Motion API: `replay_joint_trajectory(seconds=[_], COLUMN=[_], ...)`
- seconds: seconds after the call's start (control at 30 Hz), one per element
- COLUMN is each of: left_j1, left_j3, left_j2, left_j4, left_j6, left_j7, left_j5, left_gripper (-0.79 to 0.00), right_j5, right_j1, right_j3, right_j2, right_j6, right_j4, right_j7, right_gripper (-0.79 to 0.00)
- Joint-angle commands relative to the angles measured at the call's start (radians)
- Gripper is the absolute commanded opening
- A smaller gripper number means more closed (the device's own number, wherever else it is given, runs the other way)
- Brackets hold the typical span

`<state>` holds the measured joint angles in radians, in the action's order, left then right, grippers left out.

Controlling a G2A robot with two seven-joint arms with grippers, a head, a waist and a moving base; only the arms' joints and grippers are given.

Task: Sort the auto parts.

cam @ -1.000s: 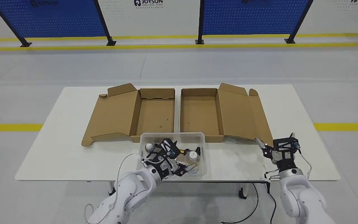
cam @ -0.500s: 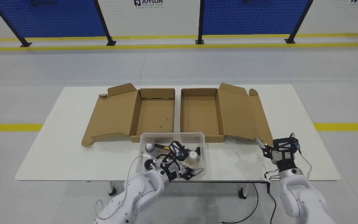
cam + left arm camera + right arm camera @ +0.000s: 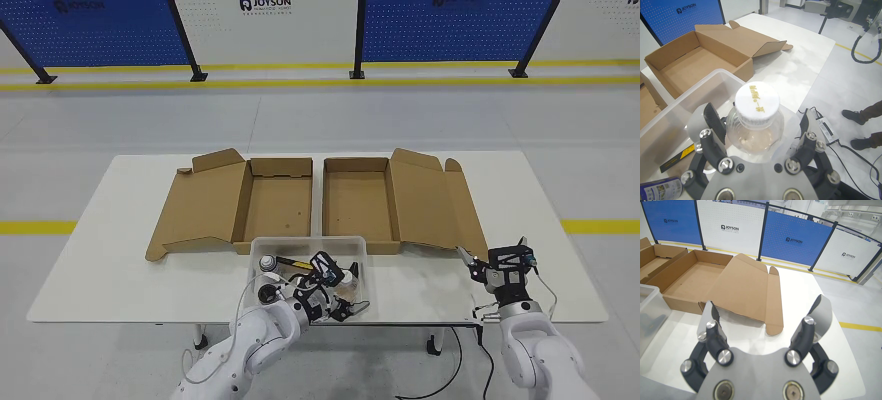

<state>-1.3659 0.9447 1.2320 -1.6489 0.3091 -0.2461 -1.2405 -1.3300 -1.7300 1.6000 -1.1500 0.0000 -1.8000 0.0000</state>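
Left gripper (image 3: 758, 110) is straddling the white-capped bottle (image 3: 757, 100), fingers wide for grasping, in the 6 o'clock bin (image 3: 696, 83); right gripper (image 3: 765, 301) is hovering wide-open at 4 o'clock.

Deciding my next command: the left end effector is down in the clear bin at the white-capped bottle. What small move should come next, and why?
Probably close the left end effector on the bottle. Its fingers stand open on either side of the bottle's clear body, which sits between them in the bin, so a grasp looks lined up before any lift.
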Motion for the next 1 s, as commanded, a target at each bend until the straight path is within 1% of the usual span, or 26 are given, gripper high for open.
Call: replay_joint_trajectory(seconds=[0.0,0.33,0.43,0.53,0.6,0.73,0.83,0.97], left_j1=[0.004,0.019,0.023,0.027,0.028,0.031,0.035,0.045], left_j3=[-0.002,0.001,-0.001,-0.004,-0.005,-0.008,-0.012,-0.024], left_j2=[0.001,0.007,0.008,0.009,0.010,0.011,0.013,0.017], left_j4=[0.006,0.035,0.038,0.042,0.047,0.055,0.057,0.057], left_j6=[0.001,0.003,0.001,-0.002,-0.003,-0.004,-0.007,-0.008], left_j7=[0.002,0.017,0.019,0.017,0.018,0.015,0.014,0.016], left_j5=[0.001,0.048,0.044,0.038,0.036,0.030,0.021,0.012], left_gripper=[0.000,0.000,-0.025,-0.080,-0.172,-0.265,-0.385,-0.474], right_j5=[0.000,0.000,0.000,0.000,0.000,0.000,0.000,0.000], right_j1=[0.000,0.000,0.000,0.000,0.000,0.000,0.000,0.000], right_j3=[0.000,0.000,0.000,0.000,0.000,0.000,0.000,0.000], right_j2=[0.000,0.000,0.000,0.000,0.000,0.000,0.000,0.000], right_j6=[0.000,0.000,0.000,0.000,0.000,0.000,0.000,0.000], right_j4=[0.000,0.000,0.000,0.000,0.000,0.000,0.000,0.000], right_j7=[0.000,0.000,0.000,0.000,0.000,0.000,0.000,0.000], right_gripper=[0.000,0.000,0.000,0.000,0.000,0.000,0.000,0.000])
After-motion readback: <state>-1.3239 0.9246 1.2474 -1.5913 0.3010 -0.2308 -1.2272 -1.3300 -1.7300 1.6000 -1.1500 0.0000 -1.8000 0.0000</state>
